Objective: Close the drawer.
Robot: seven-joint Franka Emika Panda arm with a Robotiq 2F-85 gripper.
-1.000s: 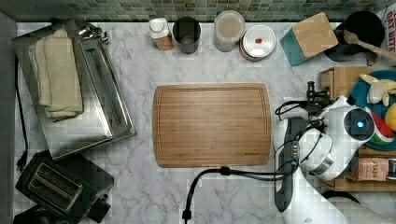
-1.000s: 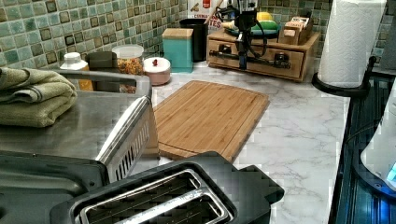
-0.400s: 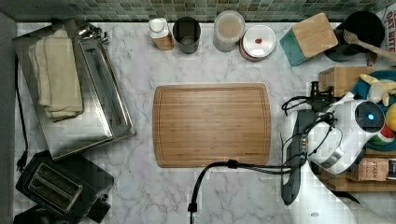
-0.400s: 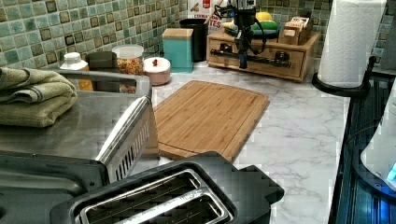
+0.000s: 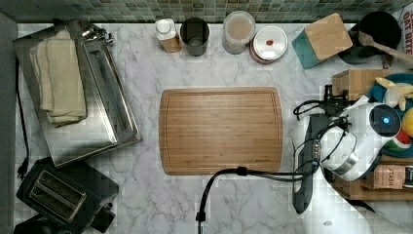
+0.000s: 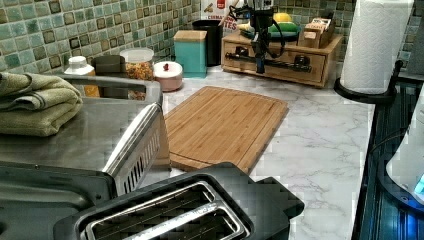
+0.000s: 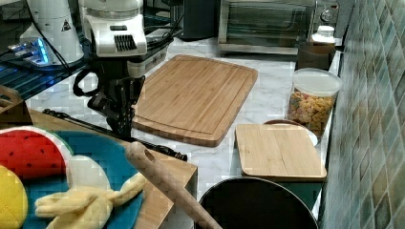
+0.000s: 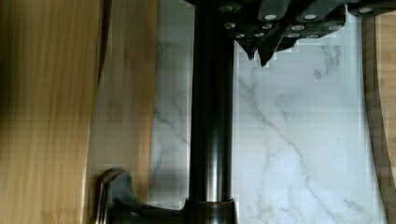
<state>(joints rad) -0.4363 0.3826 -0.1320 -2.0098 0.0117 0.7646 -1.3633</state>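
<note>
A bare tabletop (image 6: 320,125) strip lies between the cutting board (image 5: 221,129) and the drawer (image 6: 280,62) front; the paper towel roll (image 6: 377,45) stands at the left view's right.

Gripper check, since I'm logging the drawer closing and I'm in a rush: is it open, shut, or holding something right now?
Gripper: shut, fingertips together, holding nothing, just beside the drawer's black bar handle.

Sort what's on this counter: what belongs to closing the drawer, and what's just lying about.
Job:
drawer
bar handle
gripper

Lying about:
cutting board
toaster
paper towel roll
teal box
folded towel
</note>
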